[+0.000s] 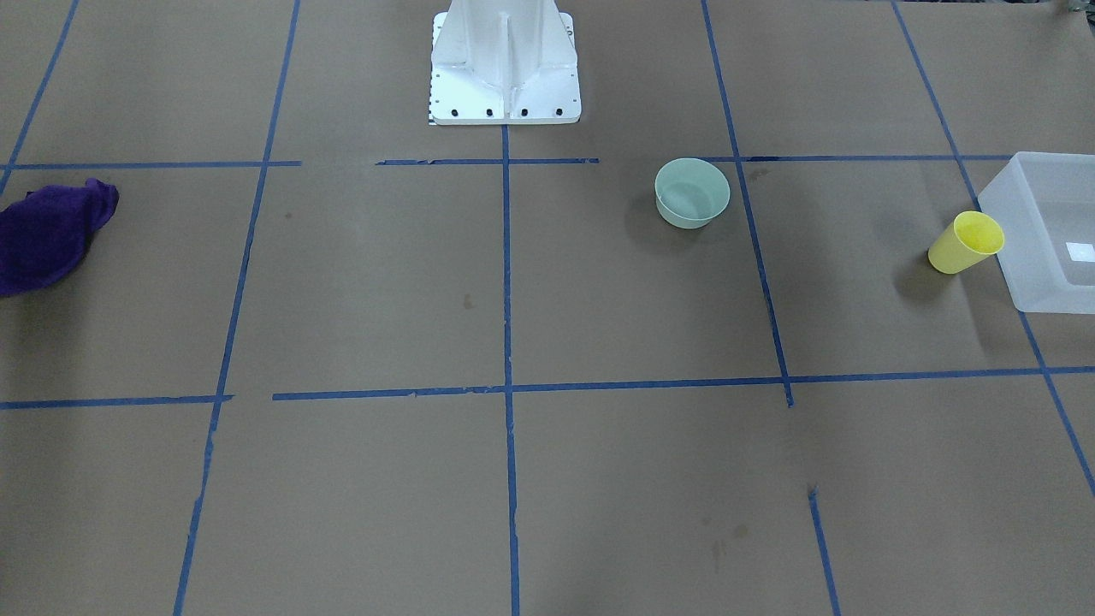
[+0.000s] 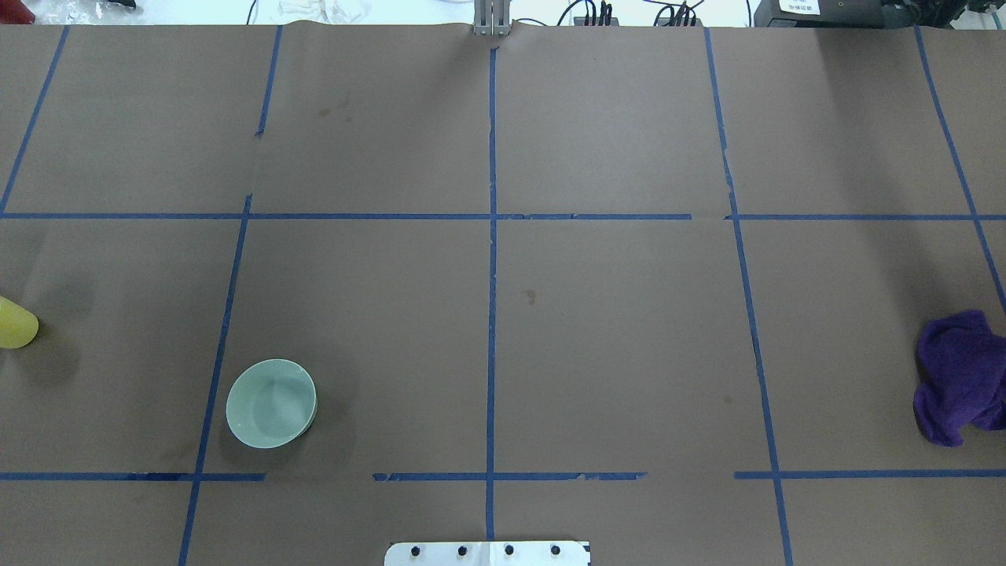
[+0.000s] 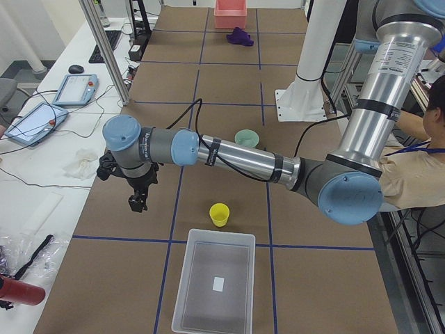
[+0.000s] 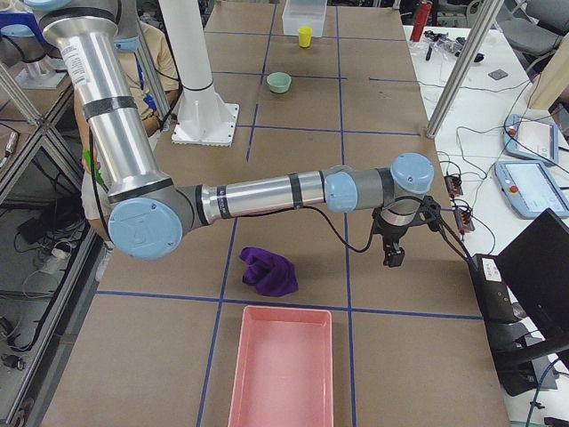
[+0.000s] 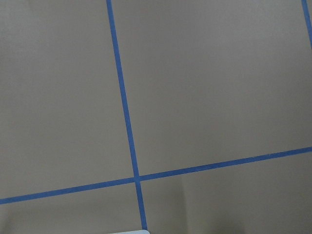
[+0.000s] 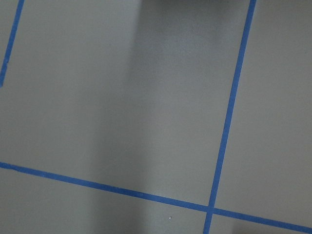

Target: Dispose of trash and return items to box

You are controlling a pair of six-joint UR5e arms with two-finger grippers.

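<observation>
The yellow cup (image 1: 967, 242) stands upright on the table just outside the frosted-white box (image 1: 1052, 295); it also shows in the exterior left view (image 3: 220, 214). The mint-green bowl (image 1: 692, 193) sits upright and empty, nearer the robot base. The box (image 3: 183, 278) looks empty but for its white label. My left gripper (image 3: 137, 202) hangs over the table's far side, away from cup and bowl. My right gripper (image 4: 393, 258) hangs at the other end, beyond the purple cloth (image 4: 269, 270). Both grippers show only in the side views, so I cannot tell open or shut.
A crumpled purple cloth (image 1: 51, 235) lies at the table's right end, next to a pink bin (image 4: 240, 374). The white robot pedestal (image 1: 505, 68) stands at the table's near edge. Blue tape lines grid the brown paper. An operator sits behind the robot.
</observation>
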